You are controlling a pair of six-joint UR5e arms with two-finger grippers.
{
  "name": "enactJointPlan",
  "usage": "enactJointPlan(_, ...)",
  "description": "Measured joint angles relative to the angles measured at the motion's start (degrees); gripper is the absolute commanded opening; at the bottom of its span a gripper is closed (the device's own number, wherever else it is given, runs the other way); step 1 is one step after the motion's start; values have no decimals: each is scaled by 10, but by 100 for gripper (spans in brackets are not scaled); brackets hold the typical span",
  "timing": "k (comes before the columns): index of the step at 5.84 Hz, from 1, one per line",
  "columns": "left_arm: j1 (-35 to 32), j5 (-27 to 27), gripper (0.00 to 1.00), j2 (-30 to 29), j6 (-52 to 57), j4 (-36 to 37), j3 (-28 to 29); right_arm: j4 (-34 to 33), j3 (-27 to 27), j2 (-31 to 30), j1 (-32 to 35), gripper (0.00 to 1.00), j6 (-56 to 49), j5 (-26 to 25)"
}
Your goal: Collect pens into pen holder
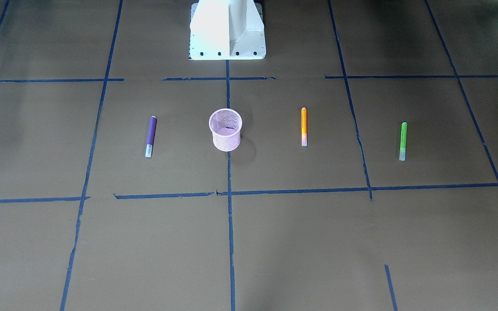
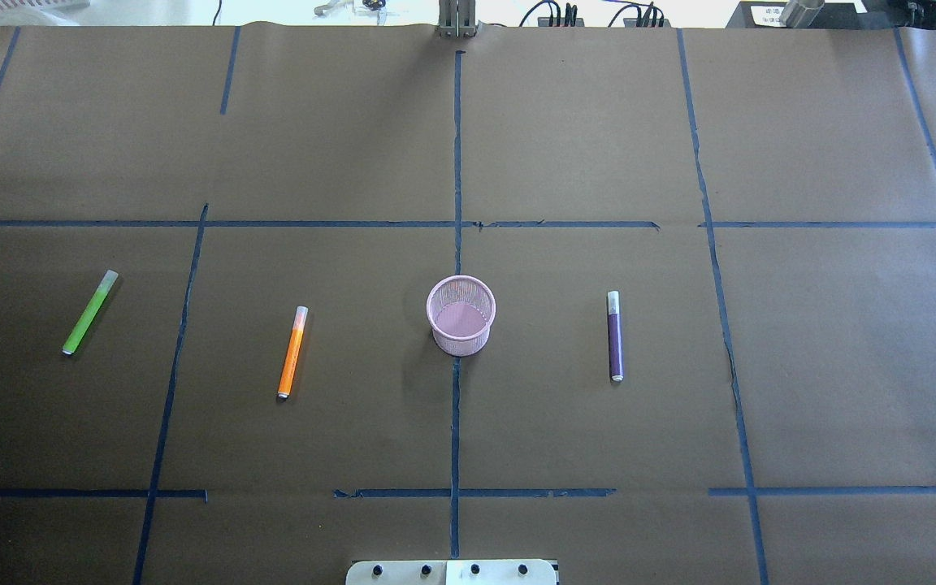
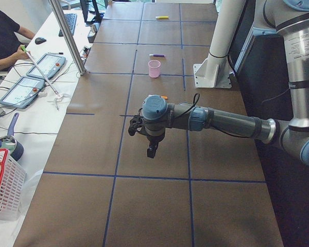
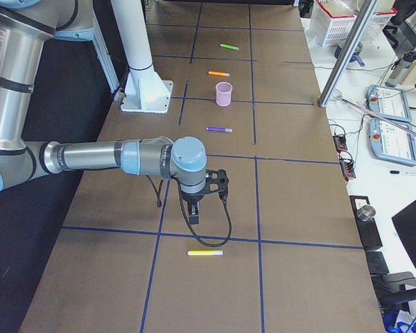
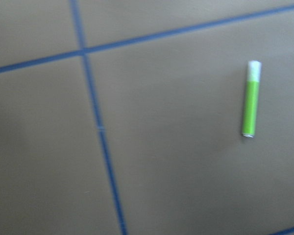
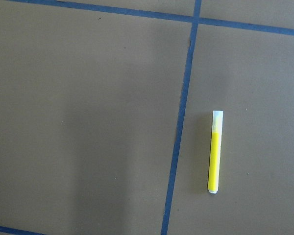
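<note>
**On the brown table (image 2: 565, 138): collecting not yet begun**

The small pink wire-mesh pen holder (image 2: 461, 341) is standing upright mid-table, the slim purple pen (image 2: 614, 336) lying near its right, the orange pen (image 2: 292, 352) and green pen (image 2: 90, 313) on its left. Left gripper (image 3: 151, 151) and right gripper (image 4: 196, 209) are hovering; clenched or released, I cannot tell.

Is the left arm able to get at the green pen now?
Probably yes: the slim green pen with a pale cap lies alone on the brown table, nothing beside it, and shows in the left wrist view.
</note>
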Motion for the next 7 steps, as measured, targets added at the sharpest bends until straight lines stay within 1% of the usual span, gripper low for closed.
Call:
enactJointPlan(1,55,-2,100,-38,-7,-2,17,14,-2,0,-6,100,0,1)
enactJointPlan(2,105,-1,100,-82,-28,-12,51,18,-2,0,-9,100,-1,2)
enactJointPlan(3,163,18,100,-123,-71,-27,79,19,-2,0,-13,100,-1,2)
enactJointPlan(4,224,77,100,-152,-124,-42,93,20,-2,0,-15,100,-1,2)
enactJointPlan(5,268,135,100,-175,-171,-54,108,20,-2,0,-16,100,-1,2)
enactJointPlan(6,287,155,100,-199,-207,-58,136,20,-3,0,-16,100,-1,2)
enactJointPlan(7,297,160,100,-218,-223,-67,169,20,-3,0,-17,100,0,2)
